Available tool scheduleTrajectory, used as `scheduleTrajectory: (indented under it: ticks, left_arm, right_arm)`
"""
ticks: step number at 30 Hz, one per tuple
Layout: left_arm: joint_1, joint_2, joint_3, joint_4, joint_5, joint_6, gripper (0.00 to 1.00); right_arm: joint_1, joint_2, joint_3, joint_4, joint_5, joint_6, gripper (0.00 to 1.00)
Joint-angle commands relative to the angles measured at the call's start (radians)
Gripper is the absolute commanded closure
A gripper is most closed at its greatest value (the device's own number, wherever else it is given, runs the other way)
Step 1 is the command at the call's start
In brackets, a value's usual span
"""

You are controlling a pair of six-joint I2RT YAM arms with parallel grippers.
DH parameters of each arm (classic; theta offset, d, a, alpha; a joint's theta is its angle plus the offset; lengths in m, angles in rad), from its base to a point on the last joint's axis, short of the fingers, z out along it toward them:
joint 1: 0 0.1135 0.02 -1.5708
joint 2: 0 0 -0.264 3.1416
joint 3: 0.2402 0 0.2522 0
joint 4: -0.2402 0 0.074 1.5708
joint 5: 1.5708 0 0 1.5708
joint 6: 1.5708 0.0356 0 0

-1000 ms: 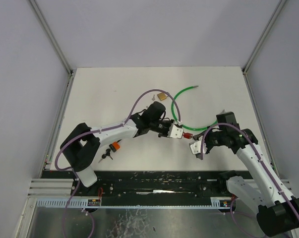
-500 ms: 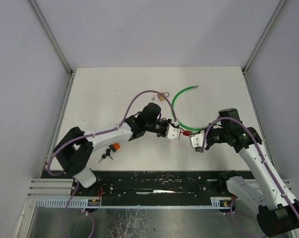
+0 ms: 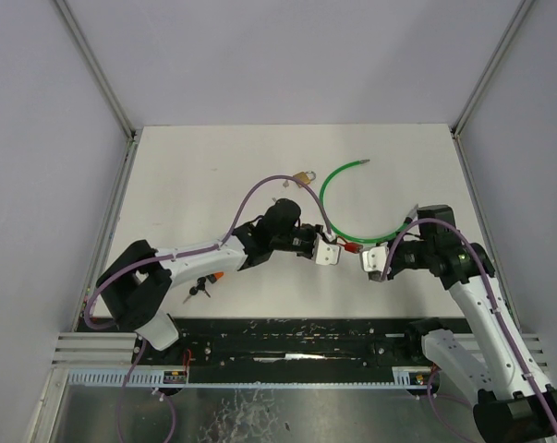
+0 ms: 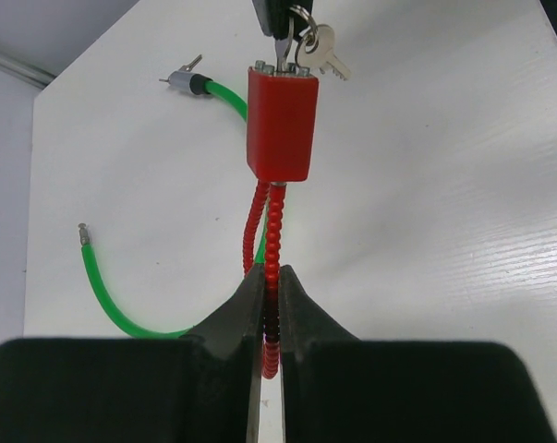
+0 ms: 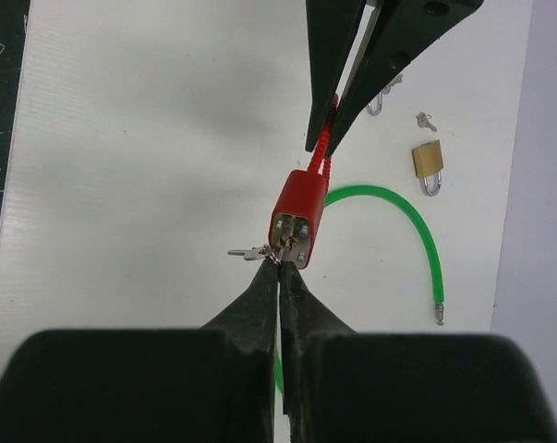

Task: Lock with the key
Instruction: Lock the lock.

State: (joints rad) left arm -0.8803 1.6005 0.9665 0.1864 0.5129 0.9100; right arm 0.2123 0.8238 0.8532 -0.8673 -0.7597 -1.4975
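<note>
A red padlock body (image 4: 280, 125) with a red beaded cable shackle (image 4: 272, 231) is held in the air between my two grippers. My left gripper (image 4: 271, 277) is shut on the red cable just below the body. My right gripper (image 5: 280, 263) is shut on the key (image 5: 283, 251) that sits in the keyhole at the lock's (image 5: 296, 217) end face. A spare key (image 5: 246, 252) hangs from the key ring. In the top view the lock (image 3: 350, 247) lies between the left gripper (image 3: 329, 251) and the right gripper (image 3: 370, 261).
A green cable (image 3: 338, 180) curves on the table behind the lock. A small brass padlock (image 3: 303, 177) lies near its far end, with a small key (image 5: 426, 120) beside it. Black keys with an orange tag (image 3: 209, 275) lie at the near left.
My right gripper has moved up, level with the lock. My left arm has shifted a little, still holding the red cable.
</note>
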Motion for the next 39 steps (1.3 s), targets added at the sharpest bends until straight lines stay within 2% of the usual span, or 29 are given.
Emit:
scheduleTrajectory:
  ticks: [1,5,10,16,18,23,29,33,39]
  left_arm:
    - [0.029,-0.004,-0.024,-0.056,-0.114,-0.003,1.0]
    - [0.026,0.013,-0.004,-0.089,-0.119,0.002,1.0]
    - [0.021,0.018,-0.003,-0.088,-0.142,0.003,1.0]
    - [0.009,0.009,-0.021,-0.049,-0.192,-0.002,1.0]
    - [-0.002,0.003,-0.033,-0.03,-0.216,0.005,1.0]
    - [-0.009,-0.005,-0.048,-0.005,-0.242,0.002,1.0]
    - [-0.01,-0.018,-0.067,0.032,-0.258,-0.012,1.0]
    - [-0.026,-0.022,-0.077,0.058,-0.297,-0.014,1.0]
    - [-0.037,-0.017,-0.072,0.056,-0.315,-0.02,1.0]
  right_arm:
    - [-0.025,-0.025,-0.015,-0.029,-0.019,0.034,1.0]
    - [-0.025,-0.021,-0.039,-0.015,-0.036,0.008,1.0]
    - [-0.027,-0.023,-0.057,-0.009,0.026,-0.012,1.0]
    - [-0.049,-0.013,-0.077,0.048,0.001,0.083,0.99]
    - [-0.049,0.009,-0.103,0.065,-0.036,0.112,0.93]
    - [-0.05,0.015,-0.193,0.209,-0.102,0.259,0.63]
    - [-0.063,-0.023,-0.22,0.285,-0.142,0.398,0.43]
    - [-0.064,-0.019,-0.227,0.331,-0.226,0.446,0.37]
    - [-0.063,0.026,-0.252,0.504,-0.345,0.458,0.4]
